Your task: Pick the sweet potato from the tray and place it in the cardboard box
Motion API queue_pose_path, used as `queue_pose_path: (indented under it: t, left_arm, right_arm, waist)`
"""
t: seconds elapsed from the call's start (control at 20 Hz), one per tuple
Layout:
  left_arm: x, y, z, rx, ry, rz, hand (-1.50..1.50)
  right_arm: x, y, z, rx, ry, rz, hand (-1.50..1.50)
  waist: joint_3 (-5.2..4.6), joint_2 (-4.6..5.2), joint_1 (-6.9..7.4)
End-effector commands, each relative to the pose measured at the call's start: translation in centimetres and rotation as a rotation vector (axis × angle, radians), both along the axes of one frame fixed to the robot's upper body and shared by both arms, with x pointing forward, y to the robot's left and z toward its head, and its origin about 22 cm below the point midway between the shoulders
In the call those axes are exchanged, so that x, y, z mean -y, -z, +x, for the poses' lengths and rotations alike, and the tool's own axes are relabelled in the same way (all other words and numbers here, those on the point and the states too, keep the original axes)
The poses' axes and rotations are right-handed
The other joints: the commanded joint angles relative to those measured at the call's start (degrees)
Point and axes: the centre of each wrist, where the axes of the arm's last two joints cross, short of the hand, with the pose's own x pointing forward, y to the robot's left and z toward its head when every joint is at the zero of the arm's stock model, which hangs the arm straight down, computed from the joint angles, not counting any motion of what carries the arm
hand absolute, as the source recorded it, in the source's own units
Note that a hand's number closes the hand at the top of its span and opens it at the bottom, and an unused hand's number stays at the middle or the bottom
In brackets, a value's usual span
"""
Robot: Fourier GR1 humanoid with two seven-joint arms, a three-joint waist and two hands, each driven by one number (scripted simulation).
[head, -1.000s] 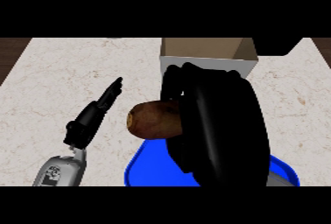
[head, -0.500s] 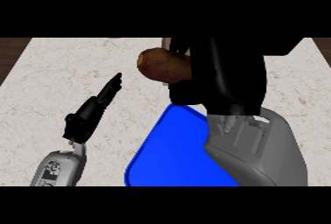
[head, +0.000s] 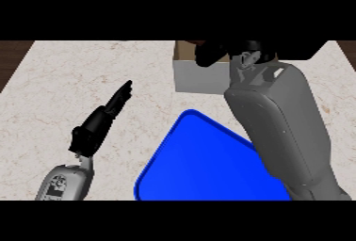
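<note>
The blue tray (head: 198, 160) lies at the lower middle with nothing on the part I can see. Behind it stands the cardboard box (head: 198, 80), pale front wall toward me. My right forearm crosses the tray's right side, and my right hand (head: 226, 51) is above the box's opening at the top of the view. Only a sliver of the sweet potato shows, at the top edge of the view by my right hand's fingers; the hand and the box walls hide whatever lies under or inside them. My left hand (head: 104, 120) rests open left of the tray, fingers straight and pointing away from me.
The speckled counter (head: 83, 70) stretches to the left and behind the left hand. A dark strip marks its left edge (head: 14, 56). My grey right forearm (head: 278, 127) hides the tray's right part and the counter beyond it.
My right hand has moved forward from above the tray to over the box. The sweet potato it held half a second ago has gone almost out of sight. The left hand has not moved.
</note>
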Motion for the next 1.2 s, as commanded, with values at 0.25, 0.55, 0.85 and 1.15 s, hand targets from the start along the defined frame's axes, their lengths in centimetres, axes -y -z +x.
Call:
queue_pose_path:
  t: [0.25,0.55,0.85,1.15]
  left_arm:
    - [-0.5,0.6,-0.3,-0.001,0.006,-0.013,0.00]
    - [-0.7,-0.7,1.1,0.008,0.004,-0.004,0.00]
    - [0.1,0.9,0.4,-0.005,0.014,0.015,0.00]
    - [0.5,0.6,0.4,0.011,0.000,-0.002,0.00]
  right_arm:
    - [1.6,5.2,6.1,-0.058,0.023,-0.084,1.50]
    - [1.8,10.4,7.8,-0.167,0.042,-0.009,1.50]
    - [2.3,11.6,9.7,-0.307,0.059,0.176,-1.50]
    - [4.3,11.8,10.0,-0.124,0.019,0.391,-1.50]
  waist:
    - [0.01,0.12,0.33]
    - [0.03,0.23,0.36]
    - [0.02,0.47,0.96]
    - [0.04,0.42,0.64]
